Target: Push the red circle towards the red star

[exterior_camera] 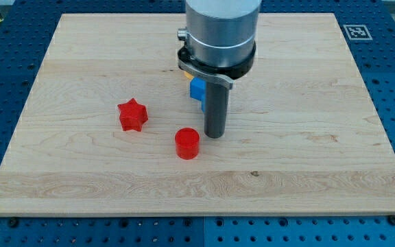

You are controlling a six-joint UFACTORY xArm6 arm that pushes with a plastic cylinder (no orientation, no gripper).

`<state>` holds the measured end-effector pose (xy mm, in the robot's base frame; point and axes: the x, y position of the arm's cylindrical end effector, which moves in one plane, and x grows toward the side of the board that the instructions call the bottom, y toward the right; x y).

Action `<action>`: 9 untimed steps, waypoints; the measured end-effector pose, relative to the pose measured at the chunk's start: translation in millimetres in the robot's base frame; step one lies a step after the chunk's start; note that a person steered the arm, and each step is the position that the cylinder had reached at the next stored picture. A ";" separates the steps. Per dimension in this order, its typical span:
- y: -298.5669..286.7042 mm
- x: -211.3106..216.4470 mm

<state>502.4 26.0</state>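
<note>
My tip (214,135), a bare rod gripping nothing, sits right of the red circle (187,144), ready to push it toward the red star (132,114)

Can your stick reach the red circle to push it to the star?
Probably yes. My tip sits just to the view's right of the red circle, with nothing between them, and the red star lies beyond, up and left.

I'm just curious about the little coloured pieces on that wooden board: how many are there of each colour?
Red: 2, the red star and the red circle.
Blue: 2, a blue block and another blue piece mostly hidden behind the rod.
Yellow or orange: 1, a sliver, mostly hidden.
Total: 5.
</note>
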 end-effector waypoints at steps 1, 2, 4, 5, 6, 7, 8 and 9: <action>6.1 15.3; 6.1 38.3; 4.5 68.4; -11.3 58.3; -27.0 51.9; -53.5 47.8; -57.3 43.6; -40.5 46.0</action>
<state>548.4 -14.5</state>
